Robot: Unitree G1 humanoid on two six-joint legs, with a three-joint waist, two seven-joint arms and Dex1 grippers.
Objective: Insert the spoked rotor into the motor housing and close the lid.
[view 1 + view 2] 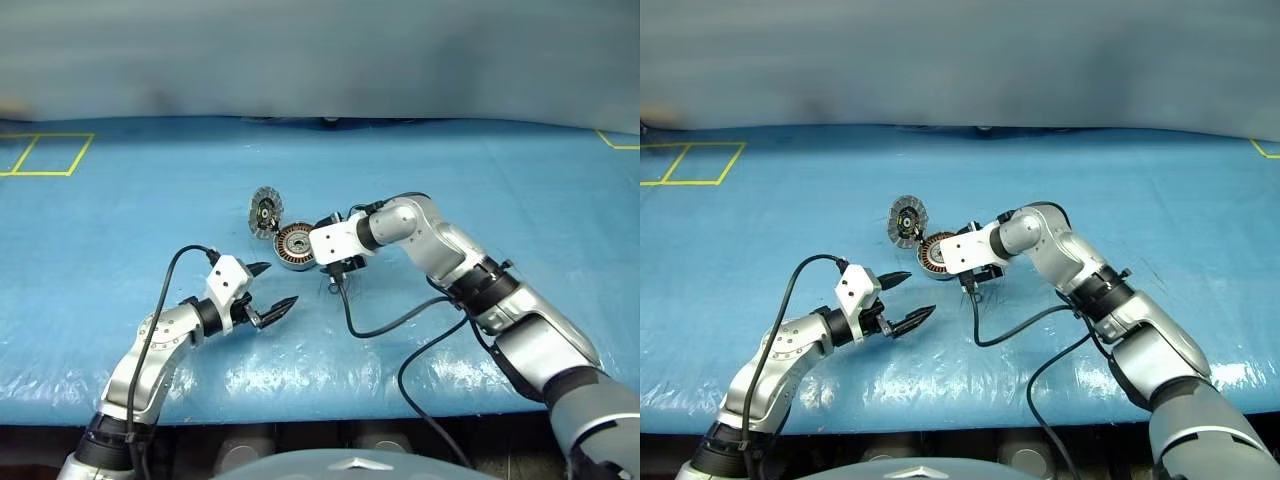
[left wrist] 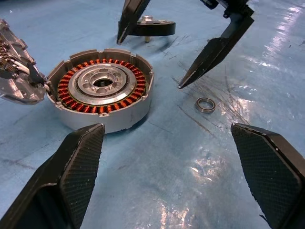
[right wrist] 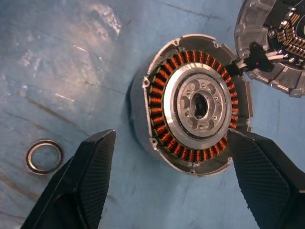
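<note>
The motor housing (image 1: 295,246) lies flat on the blue table, its copper windings and silver hub facing up. Its lid (image 1: 266,213) stands tilted open at the far left side, ribbed face showing, joined to the housing by wires. The spoked rotor (image 2: 153,27), black-rimmed, rests on the table just to the right of the housing. My right gripper (image 2: 149,64) hangs open right beside the housing, pointing down, one finger close in front of the rotor; it holds nothing. Nearer to me, my left gripper (image 1: 282,283) is wide open and empty, pointing at the housing from a short way off.
A tiny thin ring (image 2: 206,104) lies on the table beside the housing, near one of the right gripper's fingers. Black cables (image 1: 385,325) trail over the mat from both wrists. Yellow tape marks (image 1: 45,155) sit at the far left and far right corners.
</note>
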